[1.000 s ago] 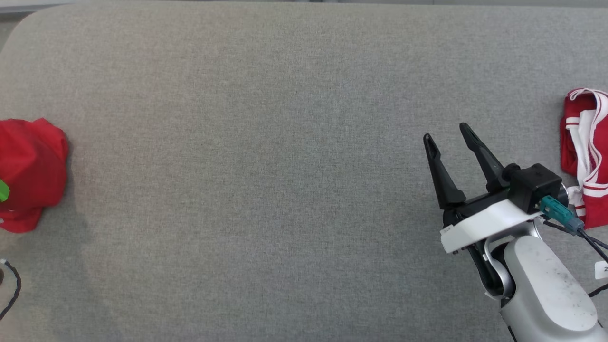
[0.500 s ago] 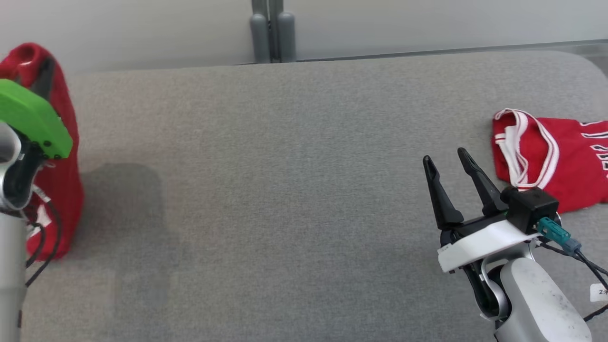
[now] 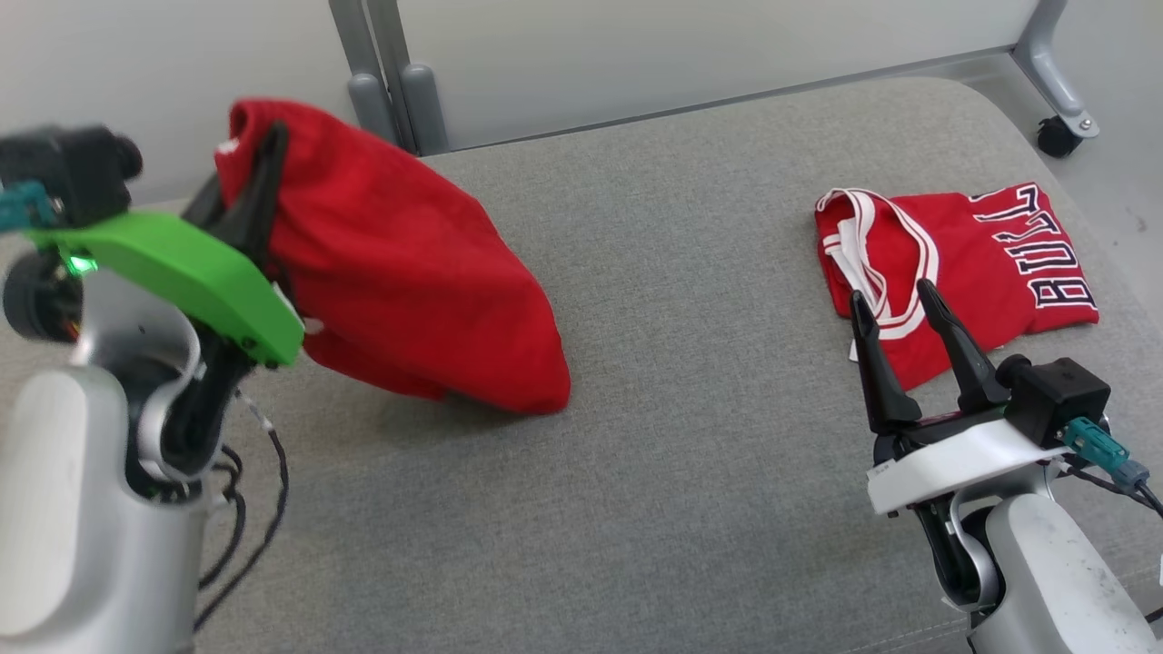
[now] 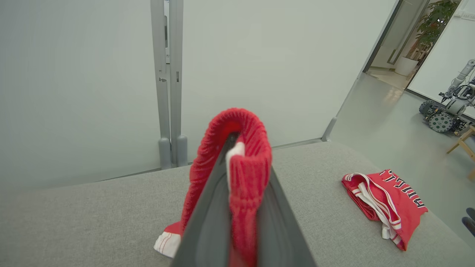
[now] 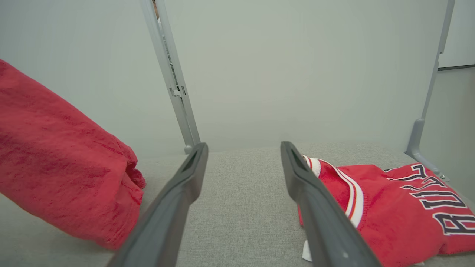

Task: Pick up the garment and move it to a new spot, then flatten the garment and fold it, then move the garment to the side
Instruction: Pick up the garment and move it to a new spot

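The garment (image 3: 409, 272) is plain red cloth hanging from my left gripper (image 3: 271, 145), which is shut on its ribbed upper edge at the left. Its lower end trails down onto the grey padded table (image 3: 709, 454). In the left wrist view the garment (image 4: 245, 167) is bunched over and between the closed fingers of the left gripper (image 4: 233, 139), and a white-trimmed corner hangs below. My right gripper (image 3: 890, 295) stands open at the lower right with nothing between its fingers. In the right wrist view the right gripper (image 5: 243, 146) has the garment (image 5: 55, 163) far to its left.
A folded red jersey (image 3: 981, 263) with white trim and black lettering lies on the table's right side, just beyond my right fingers. A pale partition with grey posts (image 3: 382, 73) stands behind the table. A caster (image 3: 1058, 136) sits at the far right corner.
The head camera has swung, shifting the whole picture. My left gripper has raised the red garment off the table and carried it inward. The right gripper stays open.
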You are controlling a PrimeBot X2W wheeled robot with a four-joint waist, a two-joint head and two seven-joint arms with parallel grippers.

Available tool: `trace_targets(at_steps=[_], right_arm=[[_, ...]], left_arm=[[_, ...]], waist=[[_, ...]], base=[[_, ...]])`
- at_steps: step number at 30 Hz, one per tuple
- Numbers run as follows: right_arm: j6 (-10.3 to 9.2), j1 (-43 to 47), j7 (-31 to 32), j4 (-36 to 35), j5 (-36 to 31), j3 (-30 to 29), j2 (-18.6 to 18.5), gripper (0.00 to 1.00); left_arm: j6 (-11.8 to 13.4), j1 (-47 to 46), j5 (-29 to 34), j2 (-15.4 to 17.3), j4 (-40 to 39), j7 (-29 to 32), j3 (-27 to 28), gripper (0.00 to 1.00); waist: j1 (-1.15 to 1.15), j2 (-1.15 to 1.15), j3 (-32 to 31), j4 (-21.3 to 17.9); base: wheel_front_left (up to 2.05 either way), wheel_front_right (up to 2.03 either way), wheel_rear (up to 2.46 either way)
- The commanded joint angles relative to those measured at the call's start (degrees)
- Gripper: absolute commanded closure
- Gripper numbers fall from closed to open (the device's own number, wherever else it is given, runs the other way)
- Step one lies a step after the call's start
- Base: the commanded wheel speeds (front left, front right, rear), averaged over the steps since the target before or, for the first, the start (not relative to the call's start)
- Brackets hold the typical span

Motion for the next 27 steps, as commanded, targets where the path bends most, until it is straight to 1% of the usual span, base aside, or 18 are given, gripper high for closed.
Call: trace_targets(at_steps=[1, 3, 5, 6, 8, 10, 11, 13, 14, 15, 16, 19, 22, 27], right_arm=[[-0.01, 0.7, -0.1, 0.1, 0.0, -0.1, 0.1, 0.00], [-0.01, 1.1, -0.1, 0.3, 0.1, -0.1, 0.2, 0.00], [-0.01, 1.2, -0.1, 0.4, 0.1, 0.0, 0.3, 0.00], [-0.01, 1.2, -0.1, 0.5, 0.1, 0.1, 0.3, 0.00], [-0.01, 1.1, -0.1, 0.7, 0.1, 0.3, 0.2, 0.00], [-0.01, 1.0, -0.1, 0.9, 0.0, 0.8, 0.0, 0.00], [-0.01, 0.9, -0.1, 1.0, 0.0, 1.0, -0.2, 0.00], [-0.02, 0.8, -0.1, 1.2, 0.1, 1.3, -0.4, 0.00], [-0.01, 0.7, -0.1, 1.4, 0.1, 1.7, -0.5, 0.00], [-0.01, 0.7, -0.1, 1.5, 0.2, 1.9, -0.5, 0.00], [-0.02, 0.7, -0.1, 1.8, 0.3, 2.1, -0.7, 0.00], [-0.01, 1.0, -0.1, 2.2, 0.4, 2.3, -1.0, 0.00], [-0.01, 1.7, -0.1, 2.3, 0.4, 2.5, -1.2, 0.00], [-0.01, 2.8, -0.1, 1.8, 0.3, 2.5, -1.4, 0.00]], left_arm=[[0.7, 3.5, -0.9, -0.6, 0.8, -1.6, 0.7, 1.00], [1.2, 7.8, 0.6, -0.4, 3.0, -4.1, 0.7, 1.00], [1.5, 11.4, 0.6, -1.7, 6.3, -7.5, 1.1, 1.00], [1.8, 12.8, 1.5, -1.6, 8.2, -9.0, 1.1, 1.00], [2.3, 14.9, 3.7, -1.1, 12.3, -13.3, 1.4, 1.00], [2.8, 16.2, 5.2, -1.3, 16.6, -17.3, 1.4, 1.00], [2.6, 16.5, 5.4, -1.9, 18.9, -19.4, 1.6, 1.00], [1.8, 16.5, 6.1, -1.9, 23.1, -22.3, 1.4, 1.00], [1.3, 16.1, 6.4, -1.9, 25.2, -23.8, 1.2, 0.94], [0.9, 15.6, 6.3, -2.1, 26.6, -24.8, 1.0, 0.65], [0.5, 15.0, 6.4, -2.5, 28.2, -26.0, 0.7, 0.00], [-0.5, 13.9, 7.0, -2.6, 30.4, -29.6, 0.4, 0.00], [-0.9, 13.5, 8.5, -2.1, 30.3, -33.0, -0.2, 0.00], [0.6, 15.5, 11.5, -0.5, 25.5, -35.8, -1.3, 0.00]], waist=[[0.00, 0.00, 1.0, -0.8], [0.00, 0.00, 1.4, -0.9], [0.00, 0.00, 1.8, -1.0], [0.00, 0.00, 1.9, -1.0], [0.00, 0.00, 2.1, -0.9], [0.00, 0.00, 2.2, -0.7], [0.00, 0.00, 2.2, -0.5], [0.00, 0.00, 2.2, -0.2], [0.00, 0.00, 2.1, 0.0], [0.00, 0.00, 2.0, 0.1], [0.00, 0.00, 1.8, 0.3], [0.00, 0.00, 1.0, 1.0], [0.00, 0.00, -0.2, 1.8], [0.00, 0.00, -2.3, 3.2]], base=[[0.00, 0.00, 0.00], [0.00, 0.00, 0.00], [0.00, 0.00, 0.00], [0.00, 0.00, 0.00], [0.00, 0.00, 0.00], [0.00, 0.00, 0.00], [0.00, 0.00, 0.00], [0.00, 0.00, 0.00], [0.00, 0.00, 0.00], [0.00, 0.00, 0.00], [0.00, 0.00, 0.00], [0.00, 0.00, 0.00], [0.00, 0.00, 0.00], [0.00, 0.00, 0.00]])
